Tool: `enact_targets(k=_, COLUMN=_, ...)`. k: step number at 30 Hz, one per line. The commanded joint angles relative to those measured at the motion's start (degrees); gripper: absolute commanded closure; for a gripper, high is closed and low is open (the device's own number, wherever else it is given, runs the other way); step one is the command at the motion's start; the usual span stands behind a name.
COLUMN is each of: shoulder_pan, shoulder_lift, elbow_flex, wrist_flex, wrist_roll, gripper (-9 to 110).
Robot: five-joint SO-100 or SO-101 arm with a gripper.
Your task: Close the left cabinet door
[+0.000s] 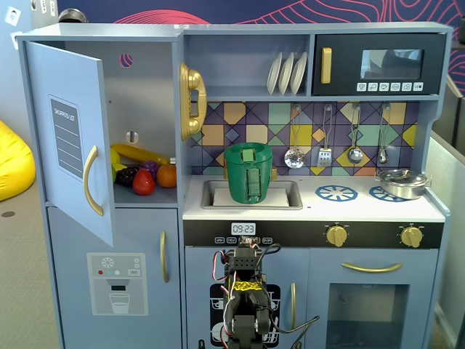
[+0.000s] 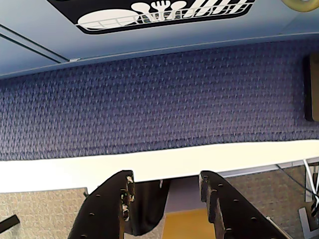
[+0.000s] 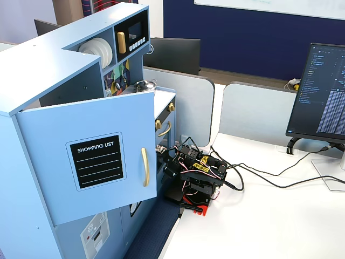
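While ajar, left cabinet door (image 1: 73, 138) well apart from pincer (image 2: 167, 191).

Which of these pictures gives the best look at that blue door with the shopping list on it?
A fixed view from the side shows the left cabinet door best: its whole front faces the camera, panel readable. The other fixed view shows it swung open, foreshortened. The wrist view does not show it.
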Motion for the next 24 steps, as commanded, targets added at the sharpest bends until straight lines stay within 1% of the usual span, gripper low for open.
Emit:
enact_targets(k=1, shoulder_pan=4.6, shoulder_lift=0.0, elbow_flex=1.3, wrist_flex=9.7, wrist_roll=1.8, gripper=101)
enact_targets(k=12, shoulder_pan=4.2, shoulder_lift=0.1, elbow_flex=1.3, wrist_flex=9.7, wrist_roll=2.0, gripper=101)
enact_targets(k=15, shoulder_pan=0.4, shoulder_lift=0.0, elbow_flex=1.3, wrist_flex=9.1, wrist_roll=-0.2, gripper=101)
enact_targets(k=17, shoulder_pan=-5.9, shoulder_lift=-0.1, elbow_flex=0.4, wrist_flex=6.6, wrist_roll=-1.4, gripper=101)
enact_targets(k=18, shoulder_pan=-10.7, shoulder_lift=-0.2, elbow_flex=-0.6, wrist_flex=3.8, wrist_roll=-0.4, gripper=101)
enact_targets(k=19, shoulder_pan=-16.0, shoulder_lift=-0.4, elbow_flex=-1.7, wrist_flex=-0.1, wrist_roll=0.3, gripper=101)
enact_targets(k=21, shoulder_pan=-26.4, shoulder_lift=-2.5, elbow_flex=-3.6, wrist_flex=-10.4, wrist_roll=-1.7, gripper=101)
enact_targets(k=24, shoulder_pan=-41.8, shoulder_lift=-9.0, elbow_flex=-9.0, wrist_flex=-24.9, wrist_roll=-2.4, gripper=101)
